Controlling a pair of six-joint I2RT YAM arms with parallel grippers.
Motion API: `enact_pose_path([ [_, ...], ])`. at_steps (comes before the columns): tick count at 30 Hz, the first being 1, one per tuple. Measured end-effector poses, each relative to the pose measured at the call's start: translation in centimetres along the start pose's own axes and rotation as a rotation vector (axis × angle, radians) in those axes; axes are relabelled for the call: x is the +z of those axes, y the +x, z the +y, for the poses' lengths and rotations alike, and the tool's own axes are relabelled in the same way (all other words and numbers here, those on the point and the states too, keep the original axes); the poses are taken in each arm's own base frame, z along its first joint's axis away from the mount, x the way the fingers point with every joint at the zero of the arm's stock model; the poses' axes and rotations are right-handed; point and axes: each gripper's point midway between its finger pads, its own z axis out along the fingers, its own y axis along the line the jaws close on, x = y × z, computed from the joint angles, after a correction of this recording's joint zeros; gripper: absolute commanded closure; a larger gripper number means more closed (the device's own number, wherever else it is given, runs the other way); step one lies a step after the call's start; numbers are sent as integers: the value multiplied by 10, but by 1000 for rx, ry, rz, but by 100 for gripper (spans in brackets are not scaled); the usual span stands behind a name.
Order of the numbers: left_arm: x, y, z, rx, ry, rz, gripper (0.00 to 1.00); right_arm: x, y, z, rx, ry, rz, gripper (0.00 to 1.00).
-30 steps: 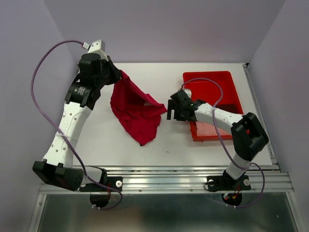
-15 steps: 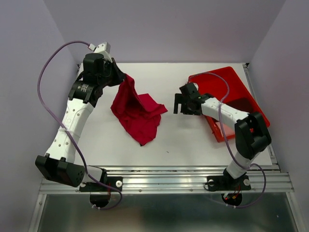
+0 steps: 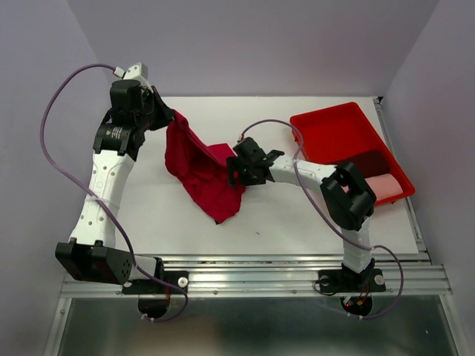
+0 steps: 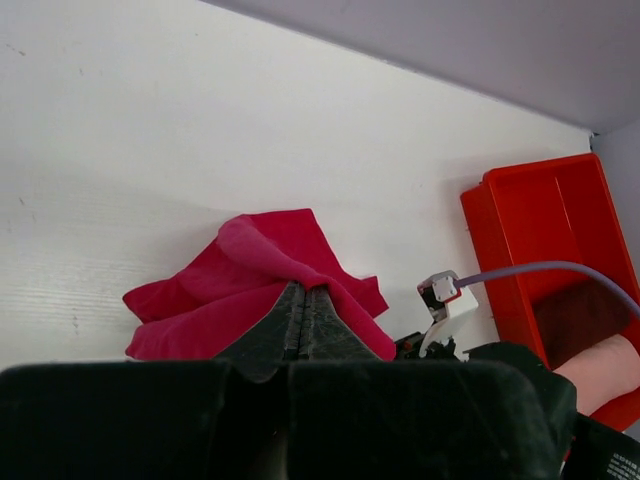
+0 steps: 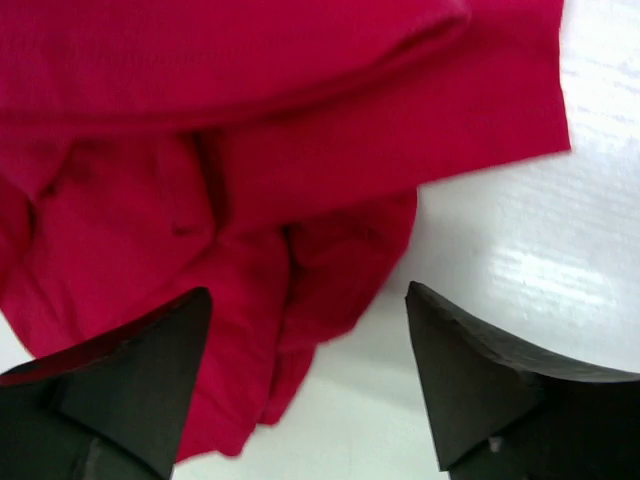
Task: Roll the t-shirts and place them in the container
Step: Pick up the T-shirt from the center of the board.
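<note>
Laying-out step — left end effector [image 4: 305,298] clamped on crimson-red cloth t-shirt [image 3: 202,176], corner lifted; right end effector [image 5: 300,305] wide open, empty, over its edge. Next, likely — pinch there, spread flat.

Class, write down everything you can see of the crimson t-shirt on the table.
The crimson t-shirt is soft, plain, wrinkled cloth, bunched in loose folds rather than spread flat. The left claw is shut on its far-left corner and seems to hold that part raised, while the rest drapes onto the white table, ending in a point toward the near edge. The right claw hangs open over its right edge; whether it touches the cloth is unclear.
</note>
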Motion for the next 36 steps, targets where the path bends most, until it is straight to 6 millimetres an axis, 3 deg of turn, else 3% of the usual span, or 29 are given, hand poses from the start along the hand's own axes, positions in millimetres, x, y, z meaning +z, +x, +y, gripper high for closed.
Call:
enact_pose_path([
  [3, 0, -1, 3, -3, -8, 1, 100, 14, -8, 7, 15, -4, -11, 39],
  [4, 0, -1, 4, -5, -11, 1, 100, 21, -11, 9, 24, -3, -15, 56],
  [6, 0, -1, 5, -6, -12, 0, 100, 30, -14, 9, 36, 1, -16, 76],
  [7, -1, -2, 6, -7, -14, -1, 100, 34, -15, 10, 37, 2, -17, 98],
  [11, -3, -5, 9, -3, -19, 1, 100, 35, -18, 6, 44, 22, -29, 99],
  [15, -14, -31, 24, -2, -62, -48, 100, 6, -41, 0, 48, 39, -106, 99],
  [17, -22, -47, 34, -13, -91, -86, 100, -29, -61, -4, 58, 30, -174, 99],
  [22, -42, -73, 43, -32, -91, -156, 100, -149, -132, -15, 99, -11, -449, 99],
  [25, -60, -89, 45, -52, -79, -202, 100, -210, -153, -19, 119, -30, -575, 99],
  [29, -94, -117, 43, -75, -69, -307, 100, -259, -154, -27, 127, -29, -646, 99],
  [33, -118, -126, 28, -85, -19, -381, 100, -280, -153, -39, 127, 5, -682, 99],
  [36, -103, -110, 32, -118, 17, -357, 100, -274, -154, -45, 114, 46, -677, 99],
])
